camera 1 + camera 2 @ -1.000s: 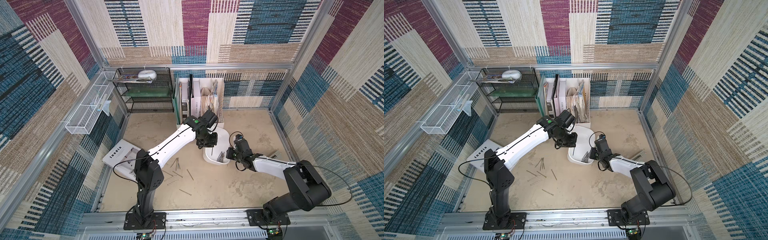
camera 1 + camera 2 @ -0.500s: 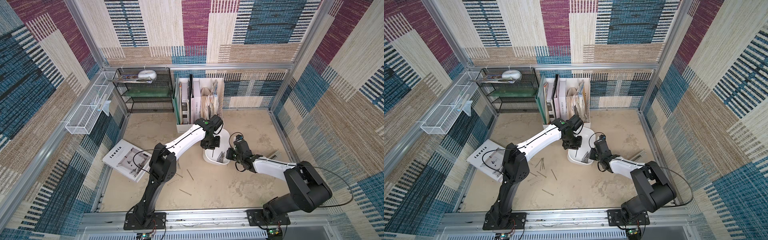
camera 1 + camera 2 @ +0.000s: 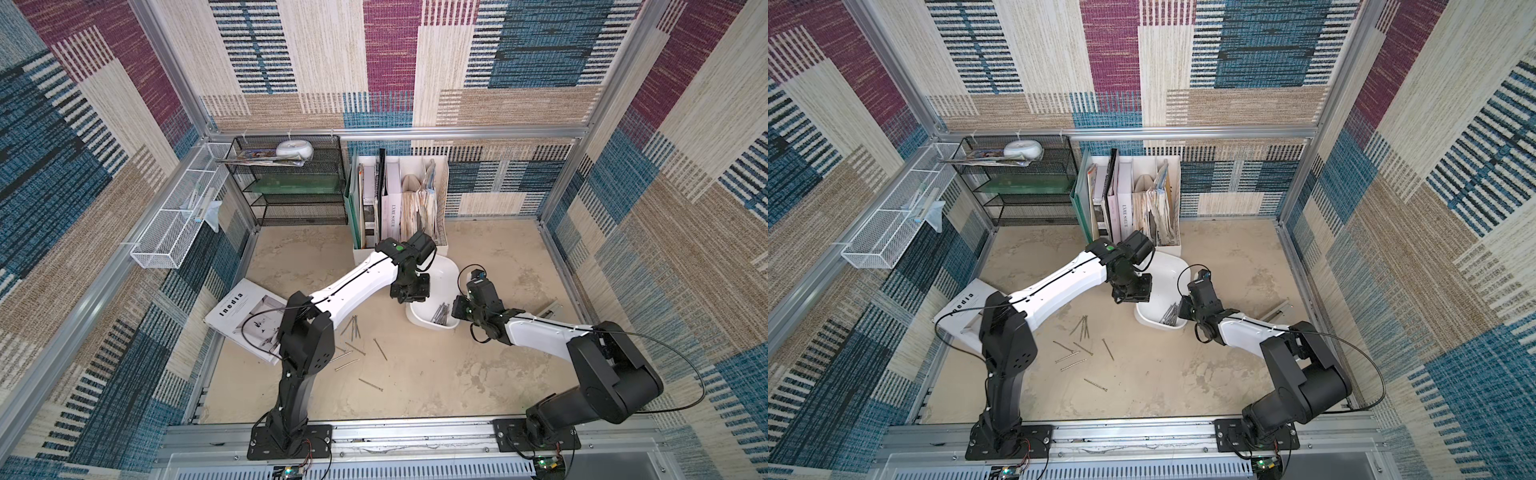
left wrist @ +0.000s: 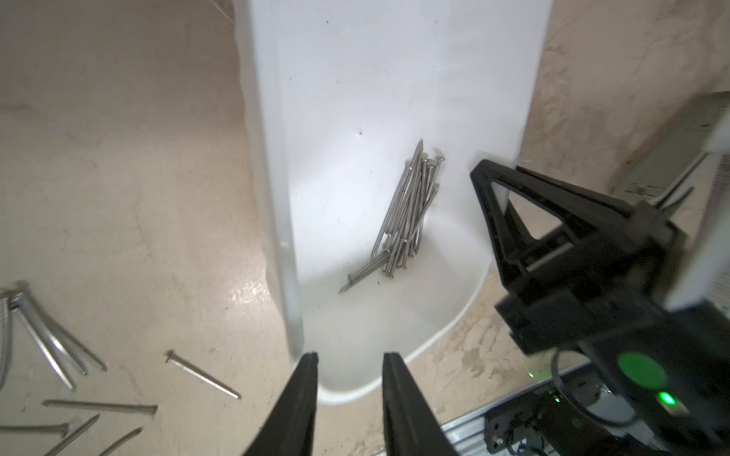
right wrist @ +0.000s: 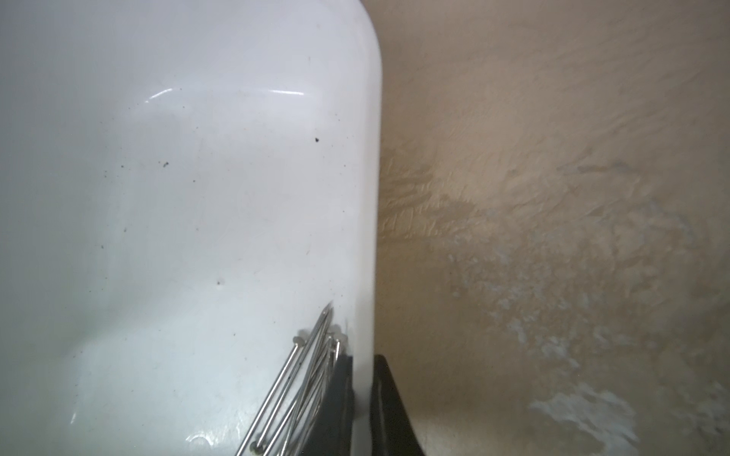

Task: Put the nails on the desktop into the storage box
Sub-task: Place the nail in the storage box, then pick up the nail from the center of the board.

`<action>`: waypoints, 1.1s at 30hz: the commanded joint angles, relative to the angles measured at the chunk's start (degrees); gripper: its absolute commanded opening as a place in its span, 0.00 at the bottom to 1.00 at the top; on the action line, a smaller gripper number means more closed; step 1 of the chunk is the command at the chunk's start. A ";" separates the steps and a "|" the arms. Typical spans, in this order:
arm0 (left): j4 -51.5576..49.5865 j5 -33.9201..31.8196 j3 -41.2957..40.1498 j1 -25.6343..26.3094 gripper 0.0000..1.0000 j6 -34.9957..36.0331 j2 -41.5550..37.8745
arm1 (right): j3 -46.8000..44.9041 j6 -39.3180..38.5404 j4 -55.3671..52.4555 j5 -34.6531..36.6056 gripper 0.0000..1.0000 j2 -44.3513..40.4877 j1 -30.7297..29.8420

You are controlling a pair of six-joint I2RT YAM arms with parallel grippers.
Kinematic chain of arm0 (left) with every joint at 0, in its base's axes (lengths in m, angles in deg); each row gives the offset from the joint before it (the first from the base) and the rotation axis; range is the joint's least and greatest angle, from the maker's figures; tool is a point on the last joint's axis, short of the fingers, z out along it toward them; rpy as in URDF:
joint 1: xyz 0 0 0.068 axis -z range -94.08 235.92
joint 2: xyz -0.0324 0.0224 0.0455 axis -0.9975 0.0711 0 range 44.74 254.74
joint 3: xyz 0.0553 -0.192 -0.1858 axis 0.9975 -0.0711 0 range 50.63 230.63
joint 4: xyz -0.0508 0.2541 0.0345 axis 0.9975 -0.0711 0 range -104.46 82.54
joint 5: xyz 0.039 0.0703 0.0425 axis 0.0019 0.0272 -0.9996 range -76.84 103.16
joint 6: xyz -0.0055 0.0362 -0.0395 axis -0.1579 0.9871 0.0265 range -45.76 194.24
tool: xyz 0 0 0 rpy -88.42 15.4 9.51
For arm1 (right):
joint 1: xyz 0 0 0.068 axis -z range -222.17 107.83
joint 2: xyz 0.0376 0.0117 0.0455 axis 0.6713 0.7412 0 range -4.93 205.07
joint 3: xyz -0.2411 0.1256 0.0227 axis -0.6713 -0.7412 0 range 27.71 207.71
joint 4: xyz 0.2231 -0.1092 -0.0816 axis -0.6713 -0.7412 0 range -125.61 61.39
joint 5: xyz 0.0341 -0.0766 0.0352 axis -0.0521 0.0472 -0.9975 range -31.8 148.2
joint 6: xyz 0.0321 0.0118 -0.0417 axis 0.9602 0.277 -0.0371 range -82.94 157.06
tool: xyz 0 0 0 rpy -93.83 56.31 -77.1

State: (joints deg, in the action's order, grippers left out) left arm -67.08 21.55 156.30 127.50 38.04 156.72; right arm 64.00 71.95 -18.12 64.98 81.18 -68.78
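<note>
The white storage box [image 3: 441, 272] [image 3: 1168, 269] lies in the middle of the beige desktop [image 3: 436, 374], with a bundle of nails [image 3: 440, 312] [image 3: 1170, 314] [image 4: 409, 205] [image 5: 304, 379] in its near end. More nails [image 3: 353, 326] [image 3: 1084, 326] [image 4: 201, 375] lie scattered on the desktop to its left. My left gripper [image 3: 409, 297] [image 3: 1131, 297] [image 4: 350, 357] hangs open over the box's near left part, nothing between its fingers. My right gripper [image 3: 455, 309] [image 3: 1181, 311] [image 5: 361, 365] is shut on the box's right wall, one finger inside beside the nails.
A magazine [image 3: 245, 316] lies at the left edge under the left arm. At the back stand a white file holder [image 3: 399, 199] and a black mesh rack [image 3: 291, 187]. A white wire basket [image 3: 178, 216] hangs on the left wall. A grey stapler [image 3: 550, 309] lies at the right.
My left gripper has gone from shut to open above the box and has sunk slightly toward its near end. The right gripper and the box have not moved.
</note>
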 commanded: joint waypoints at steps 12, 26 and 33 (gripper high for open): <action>15.50 1.10 -39.73 -2.56 0.38 -13.21 -24.15 | 0.72 -1.95 -4.60 1.33 0.00 -0.35 -0.08; 21.67 4.26 -45.58 -4.93 0.37 -14.05 -12.73 | -0.21 -2.29 -3.82 1.22 0.00 0.29 -0.11; 22.37 4.27 -45.15 -5.39 0.35 -13.06 -7.24 | -0.09 -2.56 -3.34 0.76 0.00 1.17 -0.09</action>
State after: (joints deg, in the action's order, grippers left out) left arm -46.14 26.46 111.71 122.19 23.89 147.08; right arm 64.20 70.75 -17.93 65.25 81.81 -68.78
